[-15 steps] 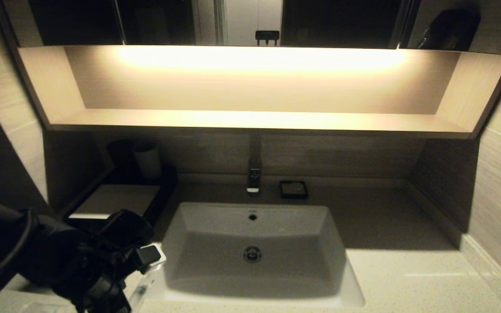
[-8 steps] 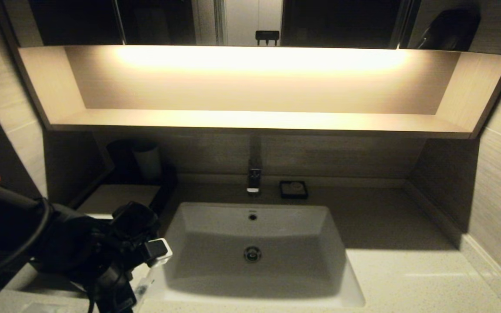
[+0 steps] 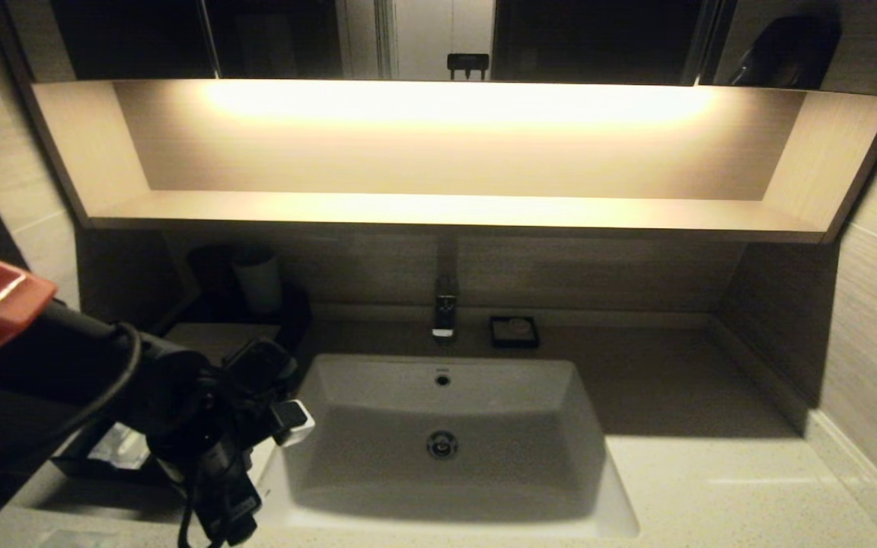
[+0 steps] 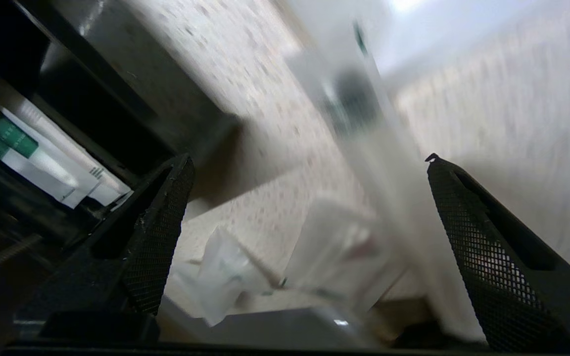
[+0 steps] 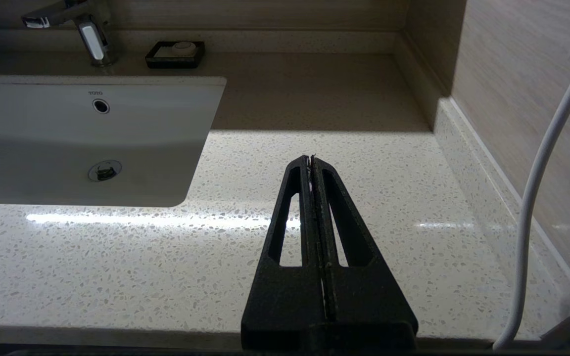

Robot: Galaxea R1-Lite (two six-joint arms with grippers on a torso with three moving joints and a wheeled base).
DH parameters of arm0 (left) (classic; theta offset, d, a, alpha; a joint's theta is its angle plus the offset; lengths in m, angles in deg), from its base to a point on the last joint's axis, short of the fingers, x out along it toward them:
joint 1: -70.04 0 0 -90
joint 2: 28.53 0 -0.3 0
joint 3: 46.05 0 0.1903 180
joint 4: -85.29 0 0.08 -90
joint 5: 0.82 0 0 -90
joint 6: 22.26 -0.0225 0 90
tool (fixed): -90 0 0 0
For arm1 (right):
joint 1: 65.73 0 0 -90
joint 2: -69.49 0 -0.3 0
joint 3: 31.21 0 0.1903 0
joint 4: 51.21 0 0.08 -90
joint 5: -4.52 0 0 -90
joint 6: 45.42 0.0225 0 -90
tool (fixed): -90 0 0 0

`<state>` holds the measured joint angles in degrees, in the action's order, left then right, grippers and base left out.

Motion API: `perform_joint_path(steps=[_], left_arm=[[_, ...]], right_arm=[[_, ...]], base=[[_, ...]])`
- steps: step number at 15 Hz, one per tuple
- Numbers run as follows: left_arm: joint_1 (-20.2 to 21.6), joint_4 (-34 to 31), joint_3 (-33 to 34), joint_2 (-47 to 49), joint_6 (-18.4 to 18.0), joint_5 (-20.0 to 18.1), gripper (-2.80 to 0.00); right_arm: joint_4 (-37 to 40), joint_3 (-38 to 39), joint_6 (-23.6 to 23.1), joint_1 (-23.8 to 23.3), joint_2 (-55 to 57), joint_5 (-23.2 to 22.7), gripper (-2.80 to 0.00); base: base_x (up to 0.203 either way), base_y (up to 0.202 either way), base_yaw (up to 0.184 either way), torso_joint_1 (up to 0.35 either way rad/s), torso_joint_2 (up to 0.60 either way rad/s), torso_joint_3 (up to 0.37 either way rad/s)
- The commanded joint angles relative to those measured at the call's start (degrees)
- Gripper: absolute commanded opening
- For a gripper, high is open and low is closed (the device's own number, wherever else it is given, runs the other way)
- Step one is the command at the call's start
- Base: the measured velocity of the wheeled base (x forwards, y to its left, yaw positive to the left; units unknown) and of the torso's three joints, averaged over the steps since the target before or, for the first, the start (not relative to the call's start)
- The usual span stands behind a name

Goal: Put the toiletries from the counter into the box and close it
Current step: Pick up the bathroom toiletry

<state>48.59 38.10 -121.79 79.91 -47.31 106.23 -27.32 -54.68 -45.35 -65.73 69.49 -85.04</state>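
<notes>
My left gripper [image 3: 229, 510] hangs open over the counter's [image 3: 712, 487] front left corner, between the basin [image 3: 484, 403] and the box [image 3: 202, 336]. In the left wrist view the gripper [image 4: 309, 163] stands wide open and empty over loose toiletries: a slim clear-wrapped stick [image 4: 374, 148], a white sachet [image 4: 334, 247] and a crumpled clear packet [image 4: 220, 267]. The box's black drawer [image 4: 92, 99] is slid out beside them and holds white tubes with green marks [image 4: 18, 143]. These also show in the head view [image 3: 117, 447]. My right gripper [image 5: 311, 158] is shut and empty, parked over the counter right of the basin.
A faucet [image 3: 444, 304] and a small black dish [image 3: 514, 332] stand behind the basin. A pale cup [image 3: 257, 281] stands at the back of the box. The lit shelf [image 3: 446, 209] overhangs the back. A white cable [image 5: 537, 173] hangs by the right wall.
My left arm has swung right and forward towards the basin's near left corner. The open drawer with its white items has come into view behind it.
</notes>
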Motion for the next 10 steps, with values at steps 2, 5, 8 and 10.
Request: perform_joint_path(steps=[2, 5, 8, 10], left_arm=[[0.2, -3.6, -7.2, 6.2, 6.7, 0.0, 0.0], [0.2, -15.5, -16.6, 10.1, 13.6, -5.4, 0.0], [0.1, -23.6, -21.5, 11.2, 16.5, -14.0, 0.0], [0.2, -23.8, -21.5, 12.1, 16.7, -14.1, 0.0]], right_arm=[[0.0, 0.0, 0.0, 0.0, 0.0, 0.0, -2.8], [0.0, 0.0, 0.0, 0.0, 0.0, 0.0, -2.8], [0.0, 0.0, 0.0, 0.0, 0.0, 0.0, -2.8], [0.0, 0.0, 0.0, 0.0, 0.0, 0.0, -2.8]], base=[[0.0, 0.0, 0.0, 0.0, 0.0, 0.0], [0.0, 0.0, 0.0, 0.0, 0.0, 0.0], [0.0, 0.0, 0.0, 0.0, 0.0, 0.0], [0.0, 0.0, 0.0, 0.0, 0.0, 0.0]])
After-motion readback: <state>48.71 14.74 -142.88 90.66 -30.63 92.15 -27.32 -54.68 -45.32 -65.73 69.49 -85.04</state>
